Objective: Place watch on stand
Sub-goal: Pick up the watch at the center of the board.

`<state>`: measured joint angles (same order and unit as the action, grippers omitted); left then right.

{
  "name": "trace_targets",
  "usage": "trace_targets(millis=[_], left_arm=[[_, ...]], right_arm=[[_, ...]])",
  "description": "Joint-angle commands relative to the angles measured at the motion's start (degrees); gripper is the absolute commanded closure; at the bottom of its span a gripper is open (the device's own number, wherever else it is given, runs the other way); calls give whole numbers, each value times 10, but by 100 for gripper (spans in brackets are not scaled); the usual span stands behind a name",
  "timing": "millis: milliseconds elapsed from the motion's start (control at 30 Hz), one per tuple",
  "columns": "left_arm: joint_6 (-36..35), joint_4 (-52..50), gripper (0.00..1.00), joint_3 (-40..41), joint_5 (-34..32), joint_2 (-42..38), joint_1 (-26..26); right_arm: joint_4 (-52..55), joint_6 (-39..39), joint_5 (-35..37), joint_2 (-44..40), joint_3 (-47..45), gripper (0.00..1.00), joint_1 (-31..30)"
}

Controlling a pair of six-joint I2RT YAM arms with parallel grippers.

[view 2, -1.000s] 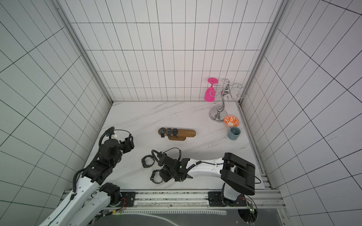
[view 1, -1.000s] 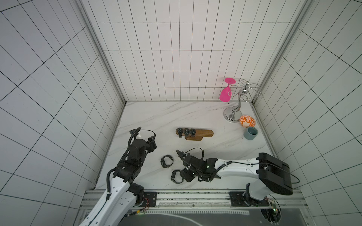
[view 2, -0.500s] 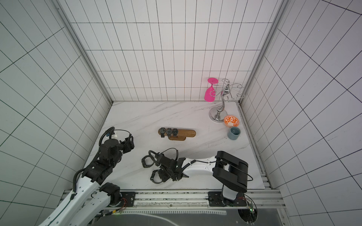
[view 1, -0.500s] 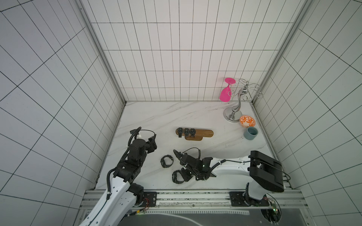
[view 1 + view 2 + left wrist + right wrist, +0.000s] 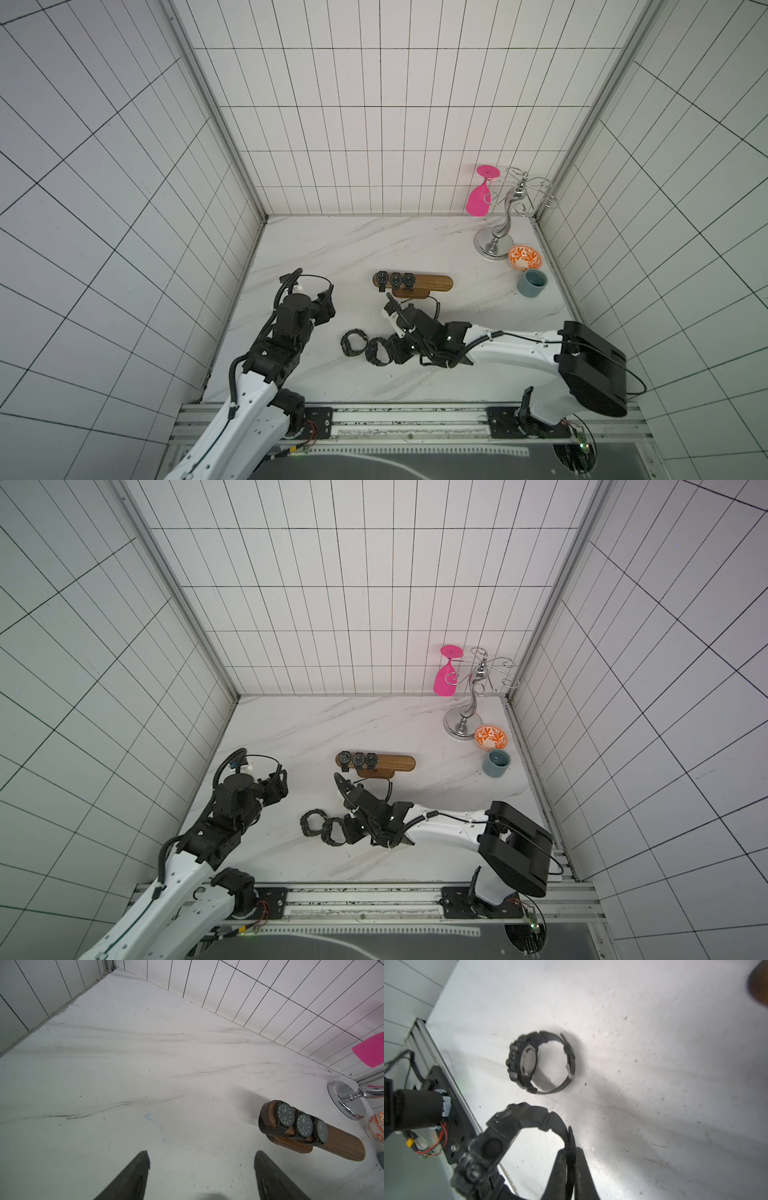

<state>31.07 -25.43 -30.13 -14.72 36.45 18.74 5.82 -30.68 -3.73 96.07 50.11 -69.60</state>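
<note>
Pinching the strap of a black watch (image 5: 529,1113), the right jaws are pressed together on it, low over the surface (image 5: 332,249). The case and the rest of the band loop out ahead of them. In both top views this watch (image 5: 376,352) sits just beside a second, loose watch (image 5: 354,343) that nothing touches.

The stand (image 5: 432,283) lies beyond the right arm (image 5: 498,353), farther from the robot's base but near. Its long wooden bar runs roughly parallel to that arm's reach. Three watches (image 5: 395,279) ring the bar's end on the left arm's (image 5: 291,332) side, and the end on the right arm's side is bare.

The coming move likely turns on this: the band's loop has to meet the bare end with its opening facing along the bar, then slide on along the bar's length. The right arm is the nearer one and holds the watch. The left jaws stand wide apart, empty, above bare surface with the stand off to one side.
</note>
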Motion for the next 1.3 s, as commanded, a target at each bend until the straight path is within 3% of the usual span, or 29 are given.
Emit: trace_targets(millis=[0,67,300,667,967,1267], left_arm=[[2,14,22,7,13,4,-2],[1,16,21,6,20,11,-2],[2,49,21,13,77,25,-2],[32,242,25,53,329,79,11],[67,396,30,49,342,151,148],[90,477,47,41,375,210,174]], right_arm=[[-44,-14,-19,-41,-11,95,31],[-58,-16,-24,-66,-30,100,50],[-91,-12,-50,-169,-83,100,133],[-137,-19,-92,-314,-130,100,273],[-251,-42,-160,-349,-171,100,323],[-329,-41,-211,-363,-197,100,324]])
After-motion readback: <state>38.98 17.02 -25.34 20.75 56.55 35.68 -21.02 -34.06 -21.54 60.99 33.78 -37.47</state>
